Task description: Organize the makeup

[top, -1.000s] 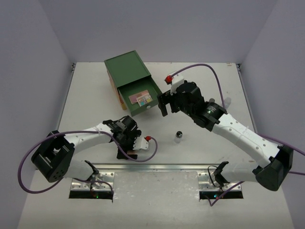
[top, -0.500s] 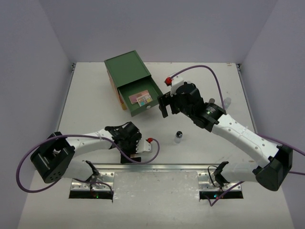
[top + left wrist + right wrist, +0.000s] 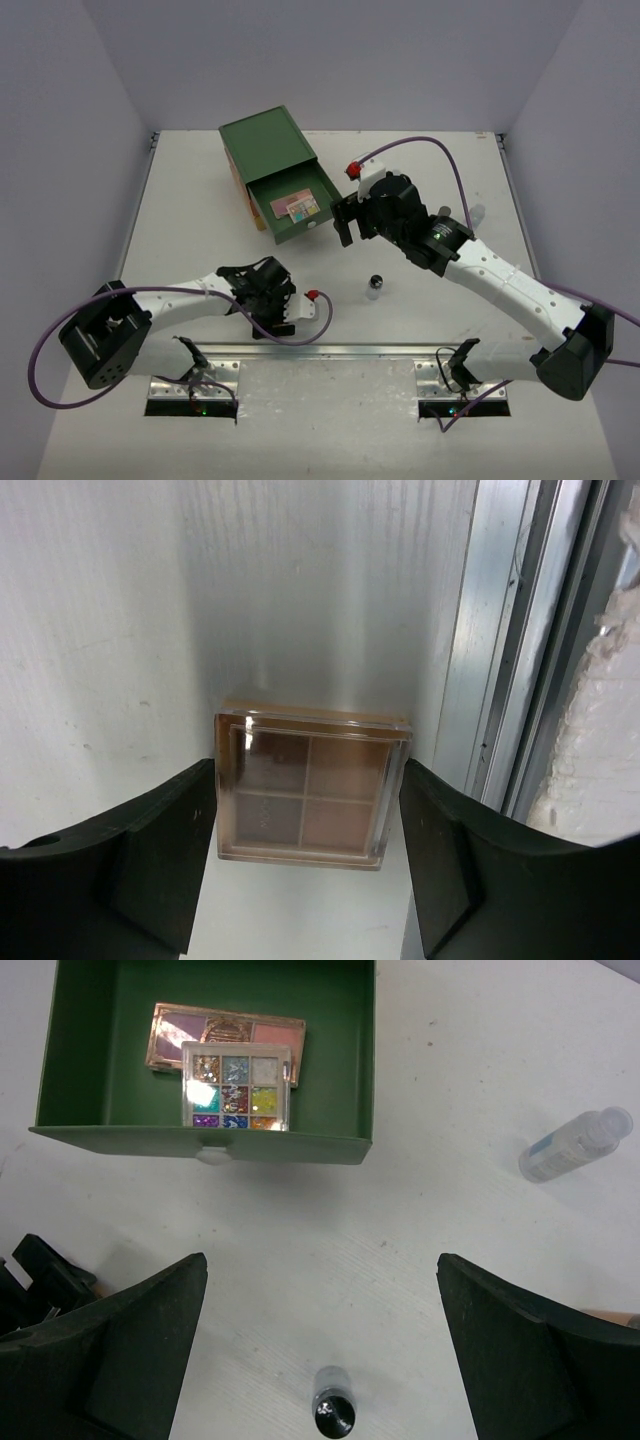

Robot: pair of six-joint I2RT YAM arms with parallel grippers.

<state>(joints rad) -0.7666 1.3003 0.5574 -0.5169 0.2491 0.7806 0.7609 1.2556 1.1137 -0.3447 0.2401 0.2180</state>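
Note:
A tan four-pan palette lies flat on the table beside the metal rail. My left gripper is shut on it, one finger against each side. From above, the left gripper covers the palette near the front edge. My right gripper hangs open and empty over bare table, between the green drawer and a black-capped jar. A pink palette and a multicolour palette lie in the drawer. A clear bottle stands upright to the right.
The green drawer box stands at the back left with its drawer pulled out toward the middle. An aluminium rail runs along the near edge, right beside the tan palette. White walls close in the table.
My left gripper has slid toward the near rail and its jaws have closed in onto the tan palette. The right arm has stayed still.

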